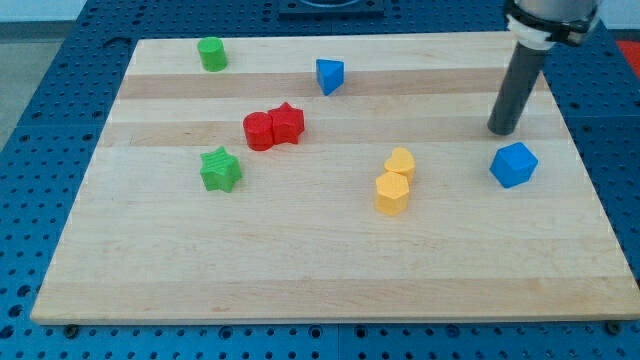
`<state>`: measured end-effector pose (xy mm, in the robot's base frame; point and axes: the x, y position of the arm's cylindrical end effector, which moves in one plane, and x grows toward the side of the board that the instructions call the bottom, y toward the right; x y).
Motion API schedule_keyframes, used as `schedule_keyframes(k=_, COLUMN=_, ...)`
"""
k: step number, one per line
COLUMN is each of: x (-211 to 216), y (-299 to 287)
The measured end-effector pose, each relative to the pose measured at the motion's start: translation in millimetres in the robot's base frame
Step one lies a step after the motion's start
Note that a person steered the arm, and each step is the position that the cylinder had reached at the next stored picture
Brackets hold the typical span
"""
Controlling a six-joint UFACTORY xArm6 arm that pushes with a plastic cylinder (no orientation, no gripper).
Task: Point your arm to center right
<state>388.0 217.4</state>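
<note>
My dark rod comes down from the view's top right; my tip point(502, 130) rests on the wooden board point(300, 280) at the right side, a little above its middle height. A blue cube-like block point(514, 165) lies just below and slightly right of my tip, with a small gap between them. Two yellow blocks sit touching near the centre: a heart-like one point(400, 163) and a hexagonal one point(392, 193) below it.
Two red blocks point(273, 127) touch each other left of centre. A green star point(220, 169) lies below and left of them. A green cylinder point(211, 54) stands at the top left. A blue pointed block point(329, 76) lies at the top middle.
</note>
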Motion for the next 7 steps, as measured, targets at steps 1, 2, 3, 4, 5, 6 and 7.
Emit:
schedule_keyframes(k=1, x=0, y=12)
schedule_keyframes(k=2, x=0, y=23)
schedule_keyframes(k=3, x=6, y=34)
schedule_keyframes(k=4, x=18, y=39)
schedule_keyframes(k=5, x=27, y=41)
schedule_keyframes(k=6, x=34, y=41)
schedule_keyframes(k=7, x=39, y=42)
